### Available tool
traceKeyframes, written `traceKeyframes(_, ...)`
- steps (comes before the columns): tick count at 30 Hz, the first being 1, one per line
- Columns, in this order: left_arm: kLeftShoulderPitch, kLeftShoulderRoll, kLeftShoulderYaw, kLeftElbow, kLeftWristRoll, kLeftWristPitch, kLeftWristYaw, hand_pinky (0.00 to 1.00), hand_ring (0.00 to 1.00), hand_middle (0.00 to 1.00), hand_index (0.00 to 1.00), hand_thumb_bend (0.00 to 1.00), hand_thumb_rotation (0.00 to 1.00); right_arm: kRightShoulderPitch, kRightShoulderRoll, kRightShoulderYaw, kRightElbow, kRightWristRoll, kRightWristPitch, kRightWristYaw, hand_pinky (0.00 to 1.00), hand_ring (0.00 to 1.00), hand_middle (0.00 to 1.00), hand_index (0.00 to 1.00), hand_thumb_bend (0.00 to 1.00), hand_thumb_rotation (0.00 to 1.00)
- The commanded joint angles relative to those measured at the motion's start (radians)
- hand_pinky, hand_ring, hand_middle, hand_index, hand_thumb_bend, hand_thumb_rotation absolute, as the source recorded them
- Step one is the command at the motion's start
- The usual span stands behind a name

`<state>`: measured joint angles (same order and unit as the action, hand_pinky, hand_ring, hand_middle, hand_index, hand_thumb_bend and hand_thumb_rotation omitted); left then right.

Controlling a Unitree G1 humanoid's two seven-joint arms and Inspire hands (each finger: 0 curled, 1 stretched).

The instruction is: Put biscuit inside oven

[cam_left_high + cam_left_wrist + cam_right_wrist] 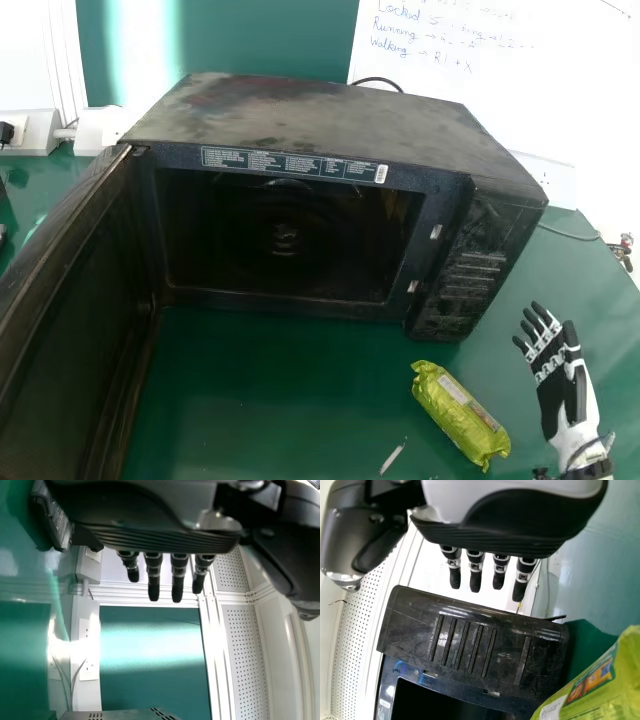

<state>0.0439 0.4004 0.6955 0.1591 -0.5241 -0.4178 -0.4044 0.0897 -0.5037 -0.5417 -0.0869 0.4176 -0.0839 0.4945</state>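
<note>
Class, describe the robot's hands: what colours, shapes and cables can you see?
The right hand has black fingers with pale bands, a black palm and a white wrist where a thin cable loops. The left hand has slim black fingers with silvery bands, below a dark, ribbed edge.

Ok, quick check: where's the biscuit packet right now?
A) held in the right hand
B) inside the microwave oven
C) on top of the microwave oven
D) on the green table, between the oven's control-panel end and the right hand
D: the biscuit packet lies on the green table, near the microwave oven's control-panel end, with the right hand open beside it.
</note>
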Motion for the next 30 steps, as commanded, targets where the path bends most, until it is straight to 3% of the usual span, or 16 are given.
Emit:
traceKeyframes(1,0.011,-0.004,0.004,-0.014,-0.006,-0.004,0.006,1.00,0.93,0.95,1.00,1.00,1.00,0.003,-0.017,0.001,-0.011,-0.018,-0.015,0.003,0.97,0.98,1.00,0.99,0.89,0.70)
traceKeyframes(6,0.009,-0.002,0.003,-0.016,-0.001,-0.005,0.012,1.00,0.92,0.95,1.00,1.00,1.00,0.015,-0.054,0.000,-0.057,-0.074,-0.014,-0.002,0.99,1.00,1.00,1.00,0.90,0.66)
traceKeyframes(11,0.010,0.000,0.002,-0.016,0.001,-0.006,0.012,1.00,0.92,0.95,1.00,1.00,1.00,0.016,-0.099,0.023,-0.119,-0.189,-0.037,-0.009,0.87,0.96,0.98,0.97,0.89,0.65)
traceKeyframes(15,0.013,-0.003,0.001,-0.019,0.004,-0.006,0.017,1.00,0.92,0.95,1.00,1.00,1.00,0.037,-0.132,0.039,-0.176,-0.266,-0.025,-0.008,0.89,0.96,0.98,0.97,0.95,0.63)
traceKeyframes(22,0.013,-0.003,-0.002,-0.018,0.006,-0.010,0.018,1.00,0.92,0.95,1.00,1.00,1.00,0.046,-0.154,0.042,-0.203,-0.394,-0.050,-0.032,0.81,0.93,0.96,0.95,0.96,0.62)
traceKeyframes(30,0.013,-0.009,-0.007,-0.028,0.014,-0.008,0.031,0.99,0.92,0.94,1.00,1.00,1.00,0.052,-0.197,0.048,-0.176,-0.524,-0.140,-0.051,0.83,0.91,0.95,0.94,0.95,0.64)
